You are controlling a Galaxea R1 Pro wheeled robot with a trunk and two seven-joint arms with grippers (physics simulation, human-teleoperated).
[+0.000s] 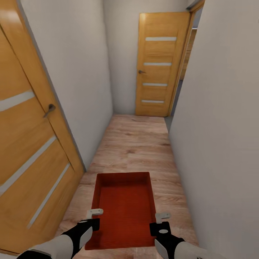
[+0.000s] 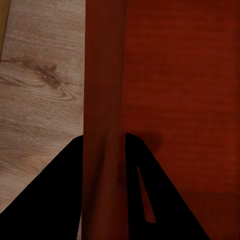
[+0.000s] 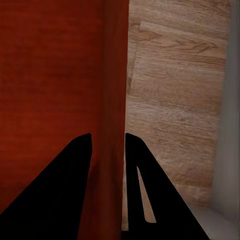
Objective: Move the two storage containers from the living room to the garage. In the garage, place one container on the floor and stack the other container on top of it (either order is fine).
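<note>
While both arms reach forward in a narrow corridor, one storage container (image 1: 124,212) is held between them above the light wood-plank floor (image 1: 136,144). The left gripper (image 1: 92,218) has its fingers (image 2: 65,200) pinching the container's left wall, one finger on each side of it. The right gripper (image 1: 161,222) pinches the right wall in the same way, with its fingers (image 3: 70,195) astride the thin rim. A wooden door (image 1: 160,64) stands at the corridor end, another door (image 1: 28,136) at the left.
</note>
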